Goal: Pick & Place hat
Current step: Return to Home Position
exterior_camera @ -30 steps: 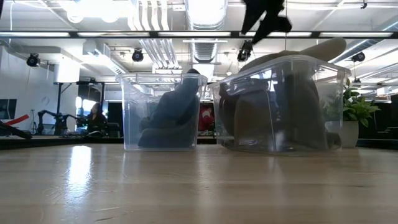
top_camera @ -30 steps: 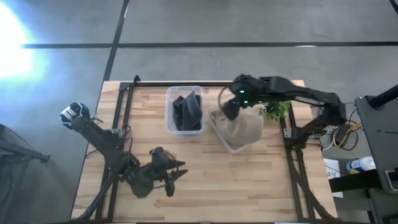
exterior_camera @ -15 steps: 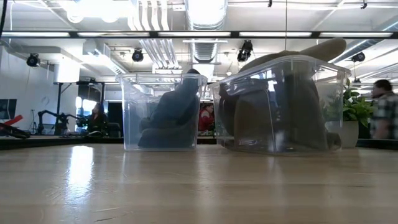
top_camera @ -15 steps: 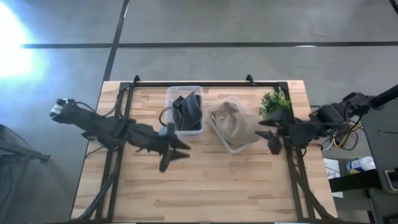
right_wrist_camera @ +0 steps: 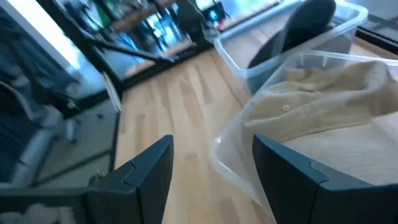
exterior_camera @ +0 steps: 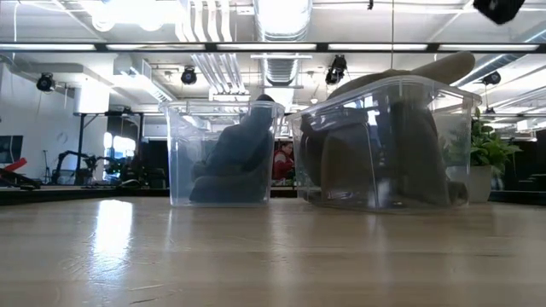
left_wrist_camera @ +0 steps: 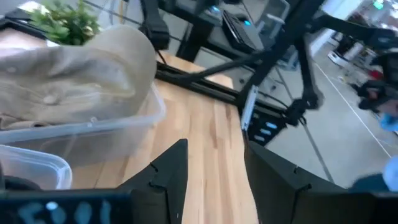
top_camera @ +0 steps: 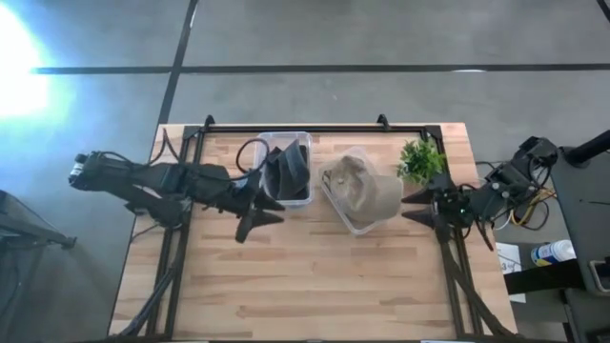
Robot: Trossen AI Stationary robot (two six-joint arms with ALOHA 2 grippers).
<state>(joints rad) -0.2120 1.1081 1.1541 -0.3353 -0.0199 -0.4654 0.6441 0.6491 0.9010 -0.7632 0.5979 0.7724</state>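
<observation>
Above the right bin (exterior_camera: 367, 82) rim, the brown hat (top_camera: 367, 191) looks soft and light; you'd pinch its brim. The left jaws and right jaws flank the two bins, partly open and empty.

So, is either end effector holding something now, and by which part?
Nothing is held: the left end effector and the right end effector are open and empty.

I saw the black hat (top_camera: 286, 173) crumpled inside the left transparent bin (top_camera: 283, 135), toward the table's far edge. Just beside it, the brown hats (top_camera: 370, 191) sat heaped in the right transparent bin (top_camera: 355, 227), the top one's brim poking above the rim.
</observation>
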